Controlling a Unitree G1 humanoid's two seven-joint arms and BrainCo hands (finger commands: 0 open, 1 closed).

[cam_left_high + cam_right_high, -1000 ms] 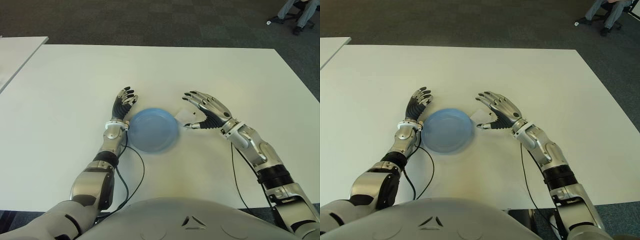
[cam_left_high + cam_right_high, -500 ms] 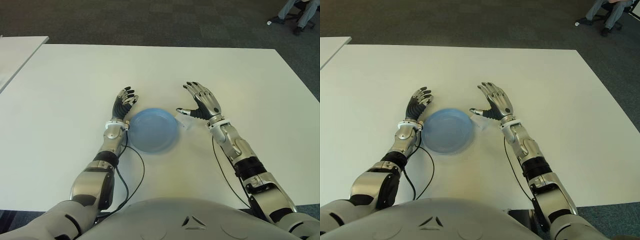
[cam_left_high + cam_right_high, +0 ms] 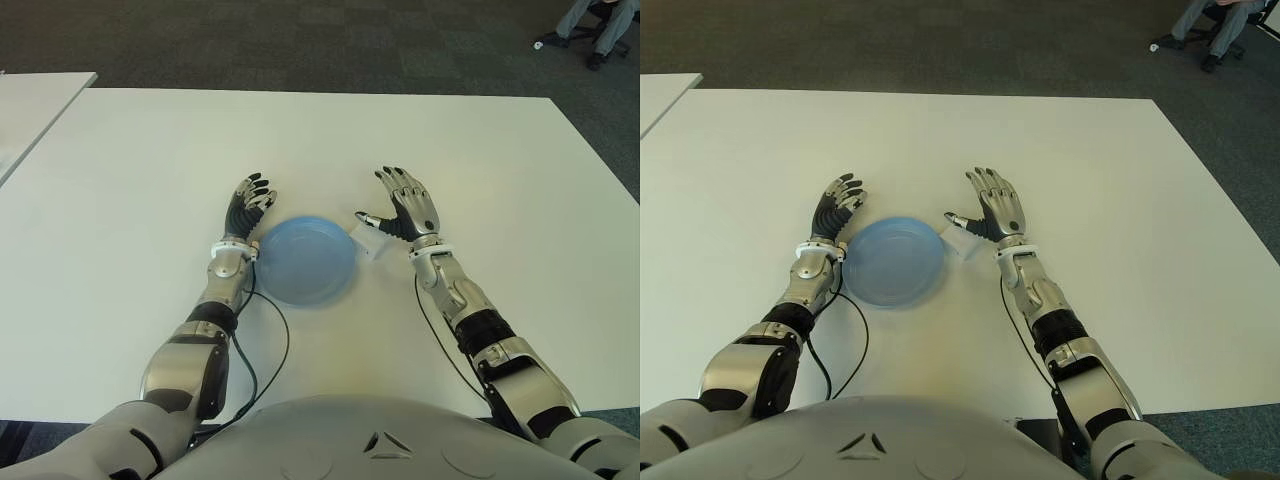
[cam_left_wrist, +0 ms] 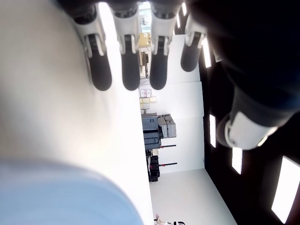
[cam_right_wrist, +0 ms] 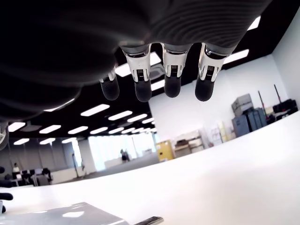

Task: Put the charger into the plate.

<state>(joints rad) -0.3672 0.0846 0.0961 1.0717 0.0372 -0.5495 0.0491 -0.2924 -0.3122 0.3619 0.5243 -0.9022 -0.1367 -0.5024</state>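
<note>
A round blue plate (image 3: 305, 258) lies on the white table (image 3: 460, 140) in front of me. The charger (image 3: 372, 241), a small white block, sits on the table just off the plate's right rim. My right hand (image 3: 392, 205) is open beside it with fingers spread and pointing away from me, and its thumb is close to the charger. The right wrist view shows the straight fingertips (image 5: 143, 91) holding nothing, with the charger (image 5: 70, 215) below them. My left hand (image 3: 250, 200) is open at the plate's left rim and idle. The plate (image 4: 56, 197) fills a corner of the left wrist view.
A dark cable (image 3: 272, 340) loops on the table near my left forearm. A second white table (image 3: 35, 105) stands at the left. Dark carpet lies beyond the far edge, where a seated person's legs (image 3: 600, 25) show at the far right.
My right forearm has swung inward from the right, and the hand has turned from pointing left over the charger to pointing away from me. The charger still lies on the table. The left hand has not moved.
</note>
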